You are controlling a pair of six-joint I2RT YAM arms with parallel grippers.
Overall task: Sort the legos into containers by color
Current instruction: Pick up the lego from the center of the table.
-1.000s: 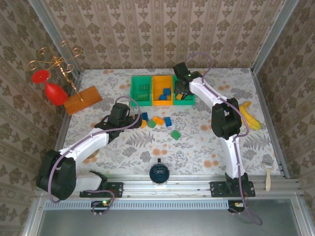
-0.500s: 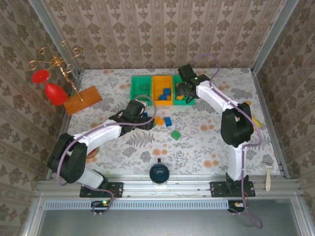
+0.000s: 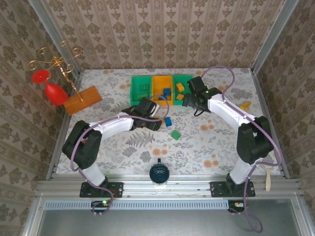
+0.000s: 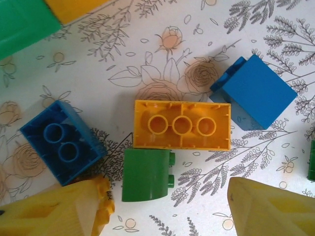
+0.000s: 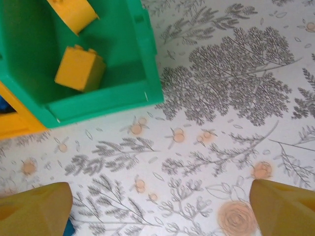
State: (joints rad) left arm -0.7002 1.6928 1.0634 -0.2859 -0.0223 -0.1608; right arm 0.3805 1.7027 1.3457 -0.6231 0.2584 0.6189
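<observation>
Three joined bins stand at the back: a left green bin (image 3: 135,91), an orange bin (image 3: 156,91) holding blue bricks (image 3: 167,92), and a right green bin (image 5: 142,54) holding two orange-yellow bricks (image 5: 79,68). My left gripper (image 4: 167,216) is open, low over loose bricks. A green brick (image 4: 146,174) lies between its fingers, nearer the left one. Beyond it lies an orange brick (image 4: 182,124), flanked by two blue bricks (image 4: 61,142) (image 4: 256,91). A separate green brick (image 3: 175,134) lies apart. My right gripper (image 5: 160,211) is open and empty over bare cloth just in front of the right green bin.
A wooden block (image 3: 82,100), a red glass (image 3: 55,92) and a gold stand (image 3: 56,64) sit at the far left. A banana (image 3: 244,104) lies at the right behind my right arm. A brush (image 3: 267,172) and a black round object (image 3: 159,173) are near the front edge.
My left gripper has slid right over the loose bricks. My right gripper has drawn back from above the right green bin, toward the right and front, uncovering the orange-yellow bricks inside.
</observation>
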